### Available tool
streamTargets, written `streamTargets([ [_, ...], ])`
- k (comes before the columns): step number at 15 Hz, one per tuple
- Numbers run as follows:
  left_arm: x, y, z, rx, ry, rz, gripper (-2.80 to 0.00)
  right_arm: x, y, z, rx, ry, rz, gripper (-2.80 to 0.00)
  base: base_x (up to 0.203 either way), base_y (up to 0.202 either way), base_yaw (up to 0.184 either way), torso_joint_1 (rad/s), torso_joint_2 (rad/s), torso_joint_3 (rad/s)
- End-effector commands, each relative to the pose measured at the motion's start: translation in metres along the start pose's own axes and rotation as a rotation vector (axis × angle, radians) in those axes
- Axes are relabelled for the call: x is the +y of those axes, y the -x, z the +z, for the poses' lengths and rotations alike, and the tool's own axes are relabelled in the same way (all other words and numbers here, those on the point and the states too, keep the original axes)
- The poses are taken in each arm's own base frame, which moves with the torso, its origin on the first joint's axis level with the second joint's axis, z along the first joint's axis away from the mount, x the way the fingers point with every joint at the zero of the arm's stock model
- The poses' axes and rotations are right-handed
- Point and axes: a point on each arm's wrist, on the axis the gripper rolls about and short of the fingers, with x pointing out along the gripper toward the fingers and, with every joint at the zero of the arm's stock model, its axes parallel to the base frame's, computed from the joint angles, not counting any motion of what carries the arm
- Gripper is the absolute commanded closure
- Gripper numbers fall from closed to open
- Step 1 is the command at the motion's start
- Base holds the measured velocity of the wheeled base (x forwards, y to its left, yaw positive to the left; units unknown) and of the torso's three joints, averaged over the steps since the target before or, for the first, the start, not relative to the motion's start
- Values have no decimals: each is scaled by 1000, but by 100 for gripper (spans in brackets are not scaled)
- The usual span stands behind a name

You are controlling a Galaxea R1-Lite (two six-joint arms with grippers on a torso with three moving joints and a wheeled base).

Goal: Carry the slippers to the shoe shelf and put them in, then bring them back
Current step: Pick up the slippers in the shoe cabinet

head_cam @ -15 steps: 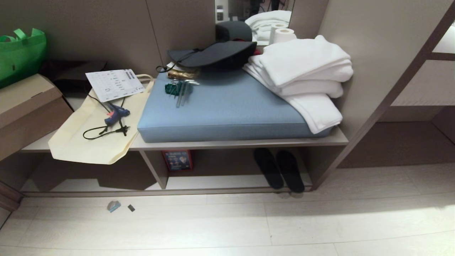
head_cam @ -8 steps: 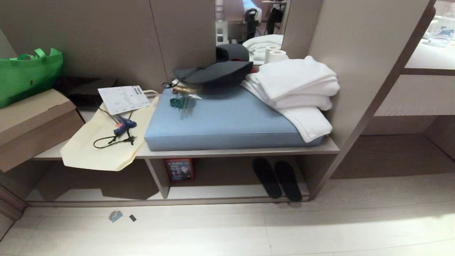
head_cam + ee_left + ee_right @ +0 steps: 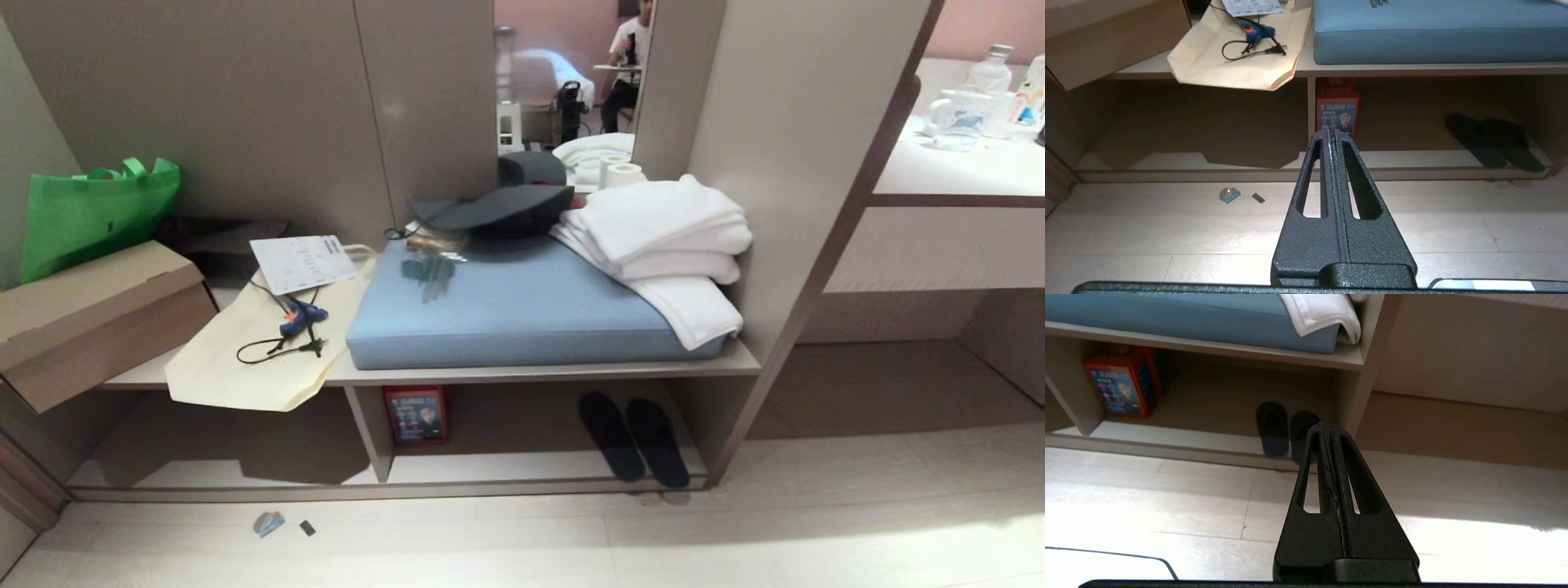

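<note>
Tilted upward since a second ago: whole head view shifted down, showing more wall and mirror; nothing itself displaced. Slippers point(image 3: 634, 438) side by side inside shoe shelf point(image 3: 522, 467), right compartment, near its right wall. Left gripper point(image 3: 1329, 132) and right gripper point(image 3: 1327, 426) above floor, jaws clenched together, empty.

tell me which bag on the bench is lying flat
The cream bag, spread flat beside the blue cushion with a glue gun on it. The green bag stands upright behind the cardboard box.
</note>
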Motion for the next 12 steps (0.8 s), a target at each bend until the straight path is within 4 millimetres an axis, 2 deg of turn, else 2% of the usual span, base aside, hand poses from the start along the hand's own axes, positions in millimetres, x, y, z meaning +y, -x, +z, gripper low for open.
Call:
streamTargets([
  [1,0,0,0,0,0,0,0,0,0,0,2,-1,1,0,0,0,0,-5,6,196],
  [4,0,0,0,0,-4,0,0,0,0,0,1,-1,1,0,0,0,0,0,2,140],
  [12,0,0,0,0,-4,0,0,0,0,0,0,-3,0,0,0,0,0,0,0,9],
])
